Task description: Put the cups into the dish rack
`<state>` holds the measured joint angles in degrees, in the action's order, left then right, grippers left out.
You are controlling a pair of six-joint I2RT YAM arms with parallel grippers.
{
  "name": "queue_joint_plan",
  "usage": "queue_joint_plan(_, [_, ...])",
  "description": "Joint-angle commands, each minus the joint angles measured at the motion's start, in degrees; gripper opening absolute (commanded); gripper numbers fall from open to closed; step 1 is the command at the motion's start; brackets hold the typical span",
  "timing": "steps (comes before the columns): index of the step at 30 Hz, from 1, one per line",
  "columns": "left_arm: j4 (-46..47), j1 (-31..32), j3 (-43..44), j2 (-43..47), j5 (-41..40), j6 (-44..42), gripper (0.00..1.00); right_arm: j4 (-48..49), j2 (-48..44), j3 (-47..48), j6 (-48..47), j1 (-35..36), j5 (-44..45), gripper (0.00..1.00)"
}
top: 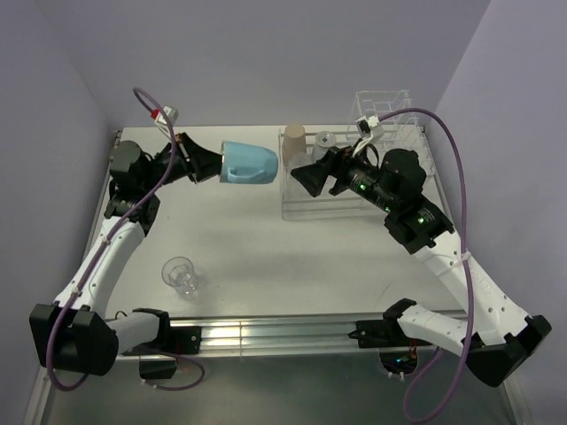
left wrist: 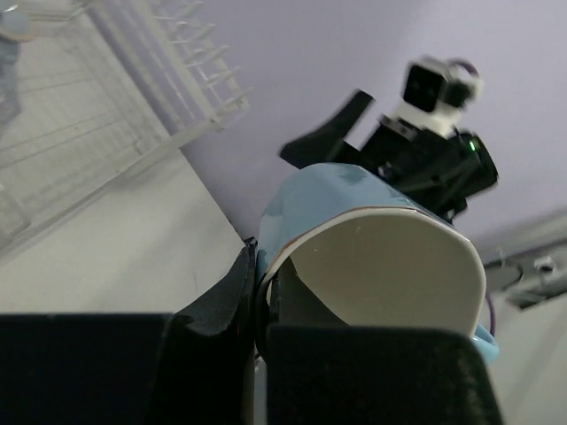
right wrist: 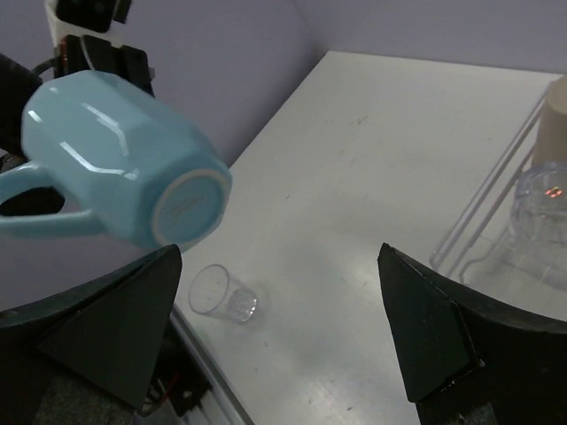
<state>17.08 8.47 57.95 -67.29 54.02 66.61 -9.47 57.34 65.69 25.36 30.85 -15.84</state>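
Left tool (top: 215,165) is seen pinched on the rim of the blue mug (top: 249,163), which is held on its side in the air at upper centre of the top view, just left of the rack (top: 383,104), base turned toward it. The right tool (top: 304,180) is spread wide and empty over the rack's left end, facing the mug. The white bench (top: 248,239) is enclosed by lilac walls at left, back and right. The rack is set at the bench's upper right, close to the back wall. A tan cup (top: 294,135) and a clear tumbler (top: 324,140) are seen at its upper-left corner. A second tumbler (top: 181,276) is stood upright at lower left, near the front rail. Bare bench is seen between it and the rack.
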Motion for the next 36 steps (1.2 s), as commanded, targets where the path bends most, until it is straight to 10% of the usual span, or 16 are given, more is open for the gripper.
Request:
queue_joint_plan(1, [15.9,2.3,0.1,4.5,4.2,-3.4,0.0,0.9,1.0,3.3,3.9,-0.4,-5.3,1.0])
queue_joint_plan(11, [18.9,6.6,-3.9,5.8,-1.0,-15.0,0.0,6.4,2.2,2.5,23.5,-3.2,-15.5,1.0])
queue_joint_plan(36, [39.4,10.5,-3.1,-3.2,-3.6,-8.1,0.0,50.9,8.2,-13.6,59.0,-4.2,-28.8,1.0])
